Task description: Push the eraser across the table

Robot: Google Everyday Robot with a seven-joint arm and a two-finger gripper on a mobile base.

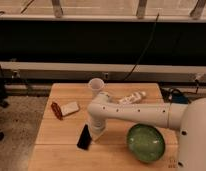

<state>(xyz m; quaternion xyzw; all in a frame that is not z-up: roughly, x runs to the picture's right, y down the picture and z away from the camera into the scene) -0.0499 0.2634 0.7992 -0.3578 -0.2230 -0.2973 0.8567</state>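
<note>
One arm (141, 112), white and thick, reaches in from the right edge and runs leftward low over the table (56, 150), a light top of wooden planks with seams showing between the boards.

Nearest the front edge sits a green bowl (146, 142) on the right part of the table, partly under the arm. To its left lies the eraser (84, 137), a small flat black block. It rests on the table left of centre, towards the front, with its long side slanted so the top end leans right.

The gripper (97, 133) points down at the table just beside the eraser's right side. It is so close that I cannot tell whether the two touch, and I cannot tell whether the gripper is open or closed. Above it the arm bends at a rounded joint and turns downward.

Farther back on the left lies a white block (71, 108) with a red-brown piece (56, 110) against its left end, well apart from the eraser. On the right, behind the arm, lies a white tube (132, 98) on its side. A white cup (96, 88) stands upright near the back edge, about midway along it.

Behind the table is a dark wall (96, 45) with a pale rail, and a black cable (146, 45) hangs down across it. Grey floor (21, 115) shows on the left.
</note>
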